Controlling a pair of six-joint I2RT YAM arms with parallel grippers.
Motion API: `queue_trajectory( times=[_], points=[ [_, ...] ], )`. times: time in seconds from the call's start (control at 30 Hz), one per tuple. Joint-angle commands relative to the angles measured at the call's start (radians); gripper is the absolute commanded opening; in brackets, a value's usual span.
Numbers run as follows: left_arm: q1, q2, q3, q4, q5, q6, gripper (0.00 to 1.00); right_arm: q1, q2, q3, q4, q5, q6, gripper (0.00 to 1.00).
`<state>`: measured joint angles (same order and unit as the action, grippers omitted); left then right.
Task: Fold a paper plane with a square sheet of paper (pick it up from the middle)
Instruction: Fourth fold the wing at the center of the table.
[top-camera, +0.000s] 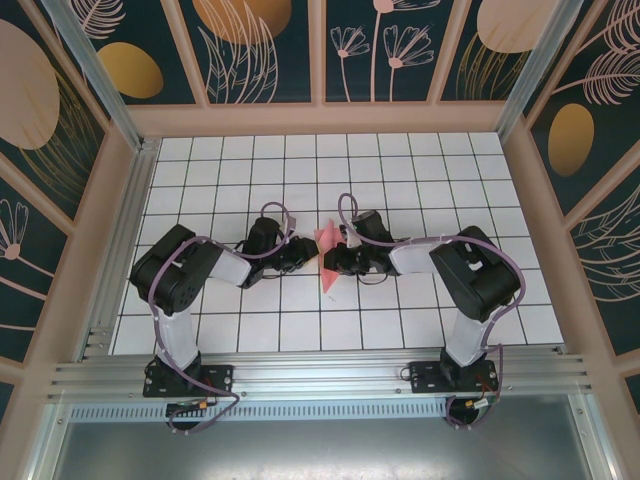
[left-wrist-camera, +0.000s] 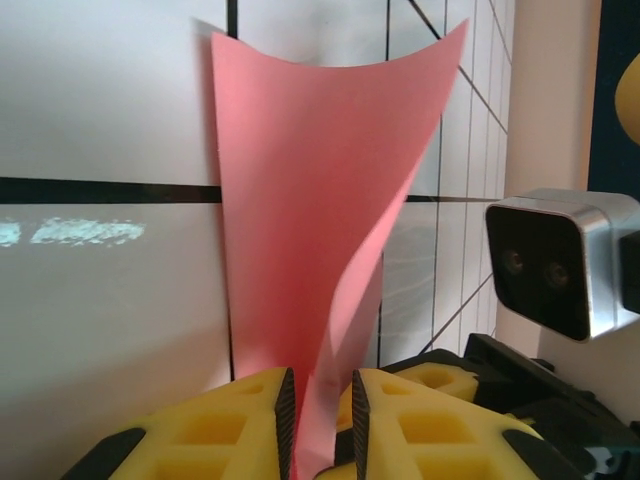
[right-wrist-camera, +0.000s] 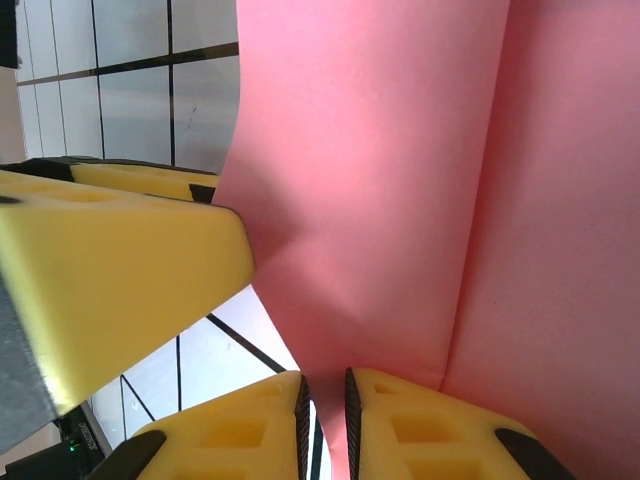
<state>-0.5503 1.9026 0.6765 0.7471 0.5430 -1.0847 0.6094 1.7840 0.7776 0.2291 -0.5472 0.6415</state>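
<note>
The table (top-camera: 400, 170), a white gridded surface, extends beneath and beyond both sets of jaws. The left arm (top-camera: 190, 272) and the right arm (top-camera: 470, 268) reach inward from their bases. This places the left jaws and the right jaws facing each other, close together, above the middle of the table.

The square sheet of paper (top-camera: 327, 248) is located between the two sets of jaws and is not yet gripped by the left jaws.

Left jaws: still closing on the sheet. In the left wrist view the paper passes down between the two black pads (left-wrist-camera: 285, 420) and rises away from them in a twisted, upright curl. Its far edge is bowed. A silver camera housing (left-wrist-camera: 555, 260) stands to the right of these jaws, just beside the paper.

Right jaws: clenched on the sheet. In the right wrist view the paper enters the narrow gap between the pads (right-wrist-camera: 350, 420) and spreads upward from it, with one straight crease running away from the jaws. A yellow finger (right-wrist-camera: 120, 270) of the left jaws presses against the paper to the left of the right jaws.

Whether any part of the sheet touches the table cannot be determined.
</note>
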Motion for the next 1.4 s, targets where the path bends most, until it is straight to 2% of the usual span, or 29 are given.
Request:
queue_trajectory(
  times=[0.0, 0.2, 0.33, 0.43, 0.6, 0.9, 1.37],
  points=[
    [0.006, 0.022, 0.025, -0.025, 0.015, 0.034, 0.23, -0.005, -0.004, 0.005, 0.000, 0.002, -0.008, 0.21],
    [0.005, 0.033, 0.034, -0.031, 0.012, 0.035, 0.10, -0.005, -0.019, 0.007, -0.006, 0.001, -0.009, 0.22],
    [0.005, 0.035, 0.038, -0.053, 0.003, 0.049, 0.00, -0.009, -0.059, 0.009, -0.026, 0.011, -0.011, 0.29],
    [0.006, 0.035, 0.047, -0.078, -0.008, 0.072, 0.00, -0.023, -0.119, -0.020, -0.021, 0.038, 0.003, 0.32],
    [0.005, 0.038, 0.074, -0.128, -0.012, 0.113, 0.00, -0.040, -0.154, -0.056, -0.056, 0.093, 0.010, 0.32],
    [0.004, 0.036, 0.112, -0.184, -0.010, 0.167, 0.00, -0.031, -0.094, -0.004, -0.201, 0.180, -0.024, 0.19],
    [0.005, 0.074, 0.252, -0.385, -0.001, 0.364, 0.00, -0.013, 0.019, 0.092, -0.392, 0.276, -0.103, 0.21]
  ],
)
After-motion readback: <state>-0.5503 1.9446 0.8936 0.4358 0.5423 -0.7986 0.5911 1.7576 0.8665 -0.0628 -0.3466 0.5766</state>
